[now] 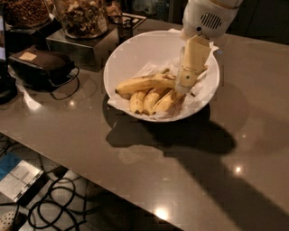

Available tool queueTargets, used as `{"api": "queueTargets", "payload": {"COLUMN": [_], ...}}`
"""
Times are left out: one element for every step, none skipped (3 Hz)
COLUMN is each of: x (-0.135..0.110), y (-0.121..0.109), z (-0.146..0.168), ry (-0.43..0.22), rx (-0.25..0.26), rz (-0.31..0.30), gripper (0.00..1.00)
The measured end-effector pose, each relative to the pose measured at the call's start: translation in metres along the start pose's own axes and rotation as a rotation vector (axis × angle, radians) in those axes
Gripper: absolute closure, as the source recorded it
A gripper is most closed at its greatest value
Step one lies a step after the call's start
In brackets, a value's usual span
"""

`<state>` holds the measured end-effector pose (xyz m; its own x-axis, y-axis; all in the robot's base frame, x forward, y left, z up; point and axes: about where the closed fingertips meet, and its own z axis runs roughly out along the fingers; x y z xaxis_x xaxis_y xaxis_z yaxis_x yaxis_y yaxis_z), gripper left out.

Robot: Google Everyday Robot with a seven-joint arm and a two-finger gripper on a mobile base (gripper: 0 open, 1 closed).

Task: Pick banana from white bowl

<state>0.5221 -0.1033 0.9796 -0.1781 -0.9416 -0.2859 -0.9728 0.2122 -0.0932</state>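
On the table [203,171], upper middle: white bowl [135,45], wide and shallow, lined with crumpled white paper [204,85]. The arm's white wrist housing [205,18] overhangs the rim at 1 o'clock. End effector [180,89] hangs above the bowl, about 4 o'clock from centre, tip still well above the right end of the banana [144,84]. Can't tell if it's spread or closed, or gripping anything. Banana lies flat on the paper, running 9 to 3 o'clock across mid-bowl, not lifted.

Step, my read: still approaching above the bananas, pick not done. Next move needs travel further left and down, then closure on the long banana only, then a straight lift clear of the rim. The bunch of shorter bananas [151,100] at 6 o'clock touches it, so there's a risk of dragging the bunch or the paper along.

Other containers, 10–11 o'clock from the bowl: glass jar [83,16] of mixed brownish snack on a metal box [76,45]. Second jar [25,11] holds dark round pieces.
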Motion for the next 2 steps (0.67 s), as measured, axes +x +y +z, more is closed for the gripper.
{"api": "queueTargets", "payload": {"x": [-0.021,-0.034], "y": [-0.017,-0.031], "z": [0.015,0.028], "ry": [-0.006,0.003], "rx": [-0.030,-0.041], "rz": [0.014,0.030], "gripper": [0.07,0.20]}}
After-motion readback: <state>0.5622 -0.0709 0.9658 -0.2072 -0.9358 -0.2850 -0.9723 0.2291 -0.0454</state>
